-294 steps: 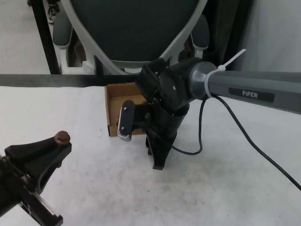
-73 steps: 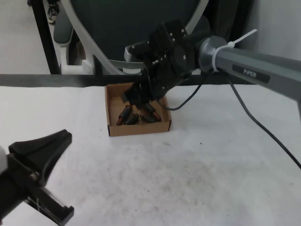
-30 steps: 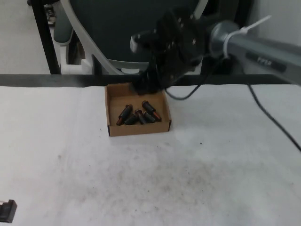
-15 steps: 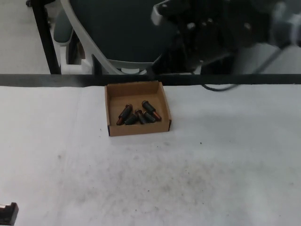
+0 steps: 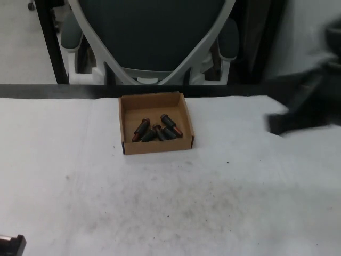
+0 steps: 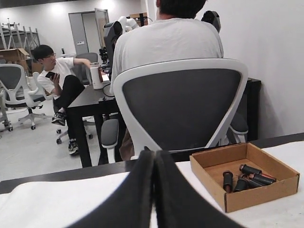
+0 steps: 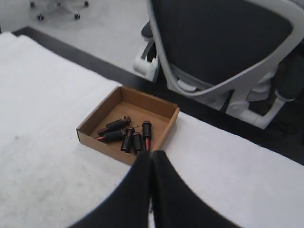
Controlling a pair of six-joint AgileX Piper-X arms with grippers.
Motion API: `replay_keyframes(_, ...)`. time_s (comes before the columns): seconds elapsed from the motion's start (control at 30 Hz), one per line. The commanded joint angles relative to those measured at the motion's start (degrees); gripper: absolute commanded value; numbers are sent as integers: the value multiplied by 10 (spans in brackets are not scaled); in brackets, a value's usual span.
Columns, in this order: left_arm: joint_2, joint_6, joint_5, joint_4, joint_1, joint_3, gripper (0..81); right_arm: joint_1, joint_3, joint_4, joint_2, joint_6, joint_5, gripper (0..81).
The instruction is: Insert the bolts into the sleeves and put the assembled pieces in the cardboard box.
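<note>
lying clustered in cardboard box [image 5: 157,145]: assembled pieces [image 5: 159,130]

- A dark office chair [image 5: 154,32] stands at 12 o'clock, behind the white worktop [image 5: 160,213].
- Pale floor [image 5: 18,48] lies at 10 o'clock; a white wall [image 5: 309,32] rises at 2 o'clock.

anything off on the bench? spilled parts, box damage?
Nothing stands out. The cardboard box sits flat on the bench cover, walls intact, with the assembled pieces in a loose heap inside. The left gripper and right gripper are shut, holding nothing.
</note>
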Motion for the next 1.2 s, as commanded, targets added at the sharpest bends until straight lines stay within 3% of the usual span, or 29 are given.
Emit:
replay_keyframes(0.0, 1, -10, 23, 0, 1, -4, 8, -3, 51, -2, -106, 19, 16, 3)
replay_keyframes(0.33, 1, -51, 74, 56, 1, -4, 8, -3, 117, 198, -492, 42, 88, 3)
replay_keyframes(0.53, 1, -79, 98, 96, 1, -4, 8, -4, 92, 350, -508, 51, 86, 3)
replay_keyframes(0.8, 1, -85, 107, 161, 1, -4, 8, -4, 148, 279, -508, 70, 95, 3)
replay_keyframes(1.17, 1, -85, 107, 174, 1, -4, 8, -4, 289, 46, -508, 95, 128, 3)
